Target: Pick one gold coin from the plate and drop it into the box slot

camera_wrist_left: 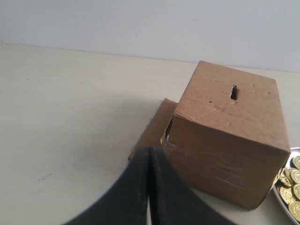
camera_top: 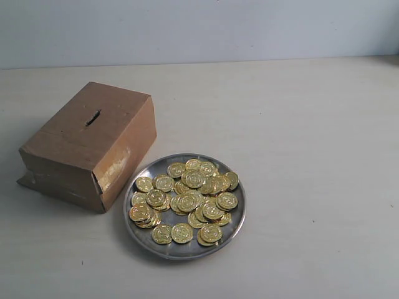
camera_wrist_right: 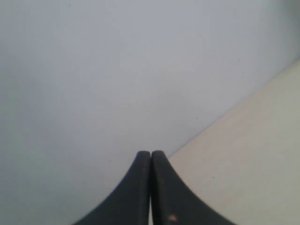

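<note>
The silver plate (camera_top: 236,215) lies at the table's front centre, heaped with several gold coins (camera_top: 187,199). Touching its left rim stands the brown cardboard box (camera_top: 75,149), with the dark slot (camera_top: 93,118) in its top face. Neither arm shows in the exterior view. In the left wrist view my left gripper (camera_wrist_left: 149,150) is shut and empty, well short of the box (camera_wrist_left: 225,140); the slot (camera_wrist_left: 233,92) shows on top, and a few coins (camera_wrist_left: 291,187) sit at the frame edge. My right gripper (camera_wrist_right: 151,153) is shut and empty, facing a pale wall and bare table.
A loose cardboard flap (camera_wrist_left: 154,131) sticks out flat on the table beside the box. The table (camera_top: 312,124) is a pale beige surface that runs to a light wall (camera_top: 199,25) at the back.
</note>
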`<state>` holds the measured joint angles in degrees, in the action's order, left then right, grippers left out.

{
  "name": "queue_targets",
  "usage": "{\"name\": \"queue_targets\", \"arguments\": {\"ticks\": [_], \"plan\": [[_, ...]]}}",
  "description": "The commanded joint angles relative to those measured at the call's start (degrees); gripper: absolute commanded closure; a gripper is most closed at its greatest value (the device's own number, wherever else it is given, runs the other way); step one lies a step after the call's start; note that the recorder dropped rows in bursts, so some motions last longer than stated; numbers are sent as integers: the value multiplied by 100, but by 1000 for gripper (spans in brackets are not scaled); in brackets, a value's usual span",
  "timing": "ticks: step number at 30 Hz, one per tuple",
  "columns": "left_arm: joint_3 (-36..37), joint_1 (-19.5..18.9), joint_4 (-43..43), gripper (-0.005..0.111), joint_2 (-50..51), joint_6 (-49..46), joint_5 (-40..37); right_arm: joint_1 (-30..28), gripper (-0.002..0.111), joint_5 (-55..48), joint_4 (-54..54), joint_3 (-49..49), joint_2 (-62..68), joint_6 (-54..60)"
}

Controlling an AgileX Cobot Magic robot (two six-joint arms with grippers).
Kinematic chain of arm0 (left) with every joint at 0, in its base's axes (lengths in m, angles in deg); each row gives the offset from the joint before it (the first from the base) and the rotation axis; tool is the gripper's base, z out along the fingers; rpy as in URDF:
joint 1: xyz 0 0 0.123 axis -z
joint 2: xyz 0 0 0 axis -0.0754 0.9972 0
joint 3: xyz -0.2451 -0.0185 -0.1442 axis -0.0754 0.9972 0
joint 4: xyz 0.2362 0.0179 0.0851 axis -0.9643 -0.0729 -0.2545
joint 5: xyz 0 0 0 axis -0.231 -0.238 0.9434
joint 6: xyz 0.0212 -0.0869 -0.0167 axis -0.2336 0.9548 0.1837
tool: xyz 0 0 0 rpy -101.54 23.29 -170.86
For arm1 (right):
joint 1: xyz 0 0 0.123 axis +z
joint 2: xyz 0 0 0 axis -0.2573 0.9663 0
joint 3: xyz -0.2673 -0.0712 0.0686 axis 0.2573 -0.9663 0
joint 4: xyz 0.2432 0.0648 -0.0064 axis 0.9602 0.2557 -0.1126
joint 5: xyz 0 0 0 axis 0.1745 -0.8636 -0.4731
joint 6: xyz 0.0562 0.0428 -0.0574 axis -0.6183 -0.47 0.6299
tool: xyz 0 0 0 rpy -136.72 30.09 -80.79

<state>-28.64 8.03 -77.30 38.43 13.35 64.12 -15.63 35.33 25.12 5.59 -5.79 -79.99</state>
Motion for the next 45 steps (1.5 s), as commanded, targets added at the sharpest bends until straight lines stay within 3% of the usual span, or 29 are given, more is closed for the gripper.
{"name": "queue_targets", "arguments": {"ticks": [1, 7, 11, 22, 31, 39, 45], "plan": [[21, 31, 0, 107, -24, 18, 48, 8, 108, -218, 170, 37, -35, 86], [21, 31, 0, 107, -24, 18, 48, 8, 108, -777, 169, 650, -35, 1390], [21, 31, 0, 107, -24, 18, 48, 8, 108, -1260, 181, 1116, 38, 1634], [21, 31, 0, 107, -24, 18, 48, 329, 108, -2627, 158, 2626, 2015, 3649], [21, 31, 0, 107, -24, 18, 48, 1402, 108, -3103, -804, 3771, 4597, 3766], [21, 31, 0, 107, -24, 18, 48, 3014, 108, -2794, -1926, 5146, 7709, 3717], [21, 31, 0, 107, -24, 18, 48, 3207, 108, -2983, -2129, 6028, 9191, 3705]]}}
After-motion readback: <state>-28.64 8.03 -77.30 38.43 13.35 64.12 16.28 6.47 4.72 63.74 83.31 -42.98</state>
